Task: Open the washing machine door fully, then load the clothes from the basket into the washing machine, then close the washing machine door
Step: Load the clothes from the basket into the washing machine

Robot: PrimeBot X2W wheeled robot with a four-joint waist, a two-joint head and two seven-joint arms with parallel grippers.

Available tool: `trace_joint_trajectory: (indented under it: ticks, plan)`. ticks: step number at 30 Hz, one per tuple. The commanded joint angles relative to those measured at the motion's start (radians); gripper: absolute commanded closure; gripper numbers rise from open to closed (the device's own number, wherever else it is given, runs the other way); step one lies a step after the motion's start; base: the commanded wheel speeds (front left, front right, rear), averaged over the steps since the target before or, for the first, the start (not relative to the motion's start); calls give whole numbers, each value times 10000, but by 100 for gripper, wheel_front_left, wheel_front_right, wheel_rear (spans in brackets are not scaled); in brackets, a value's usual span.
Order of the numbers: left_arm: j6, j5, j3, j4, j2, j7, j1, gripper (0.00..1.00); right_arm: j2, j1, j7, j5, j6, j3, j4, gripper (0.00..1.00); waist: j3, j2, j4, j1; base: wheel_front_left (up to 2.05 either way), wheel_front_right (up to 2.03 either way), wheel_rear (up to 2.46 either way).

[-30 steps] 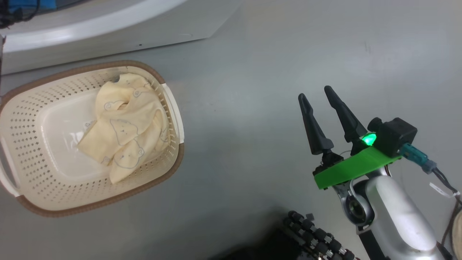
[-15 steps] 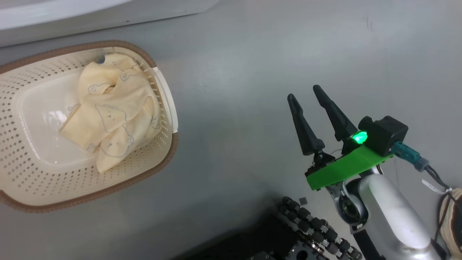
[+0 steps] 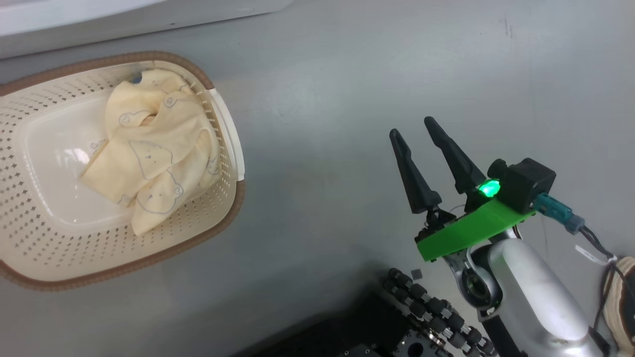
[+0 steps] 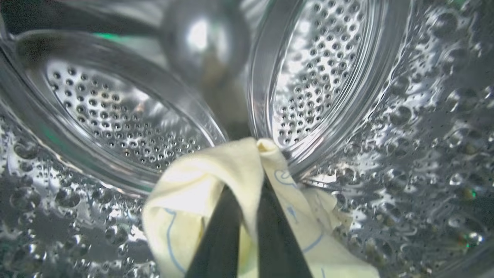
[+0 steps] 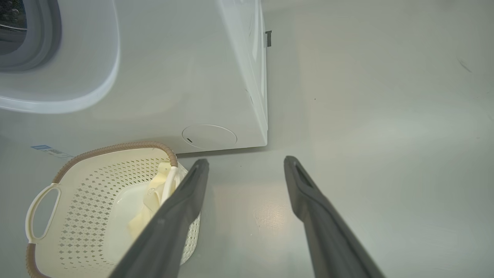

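The cream basket (image 3: 39, 233) sits on the floor at the left, holding pale yellow clothes (image 3: 154, 153) with bear outlines. It also appears in the right wrist view as the basket (image 5: 96, 185). My right gripper (image 3: 412, 126) hangs open and empty over bare floor to the basket's right, with fingers spread wide at the right gripper (image 5: 247, 161). Inside the washing machine's perforated steel drum (image 4: 127, 116), my left gripper (image 4: 249, 193) is shut on a pale yellow garment (image 4: 193, 185) draped over its fingers. The washing machine (image 5: 173, 77) stands white behind the basket. Its door is out of view.
Grey floor (image 3: 322, 99) spreads between the basket and my right arm. My dark base with its rollers (image 3: 426, 312) lies at the bottom of the head view. The machine's lower edge (image 3: 99, 20) runs just beyond the basket. A blue label (image 5: 42, 148) marks the machine's front.
The head camera has shifted, so the basket sits further left and higher in the picture. My right gripper stays open in much the same place.
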Motion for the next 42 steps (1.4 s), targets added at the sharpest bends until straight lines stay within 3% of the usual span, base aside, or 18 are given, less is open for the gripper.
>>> trace_joint_trajectory:
  ticks: [1, 9, 24, 42]
  plan:
    - [-14, -90, 136, -109, 229, 75, -321, 0, -25, 155, -94, 43, -29, 132, -179, 0, -48, 0, 46, -1, 0, 0, 0]
    - [-84, -525, 203, 884, -215, 602, -272, 0, -25, 68, -94, -57, -29, -52, -131, 0, -280, 0, 322, -1, 0, 0, 0]
    - [-103, -1131, 215, 1456, -1173, -39, 683, 0, -24, -62, -94, -257, -29, -379, 20, 0, -1331, 0, 902, -1, 0, 0, 0]
    - [-200, -2069, 769, 335, -1869, -362, 3729, 0, -409, 415, -94, -495, -29, -1141, -31, 0, -3349, 0, 2028, -1, 0, 0, 0]
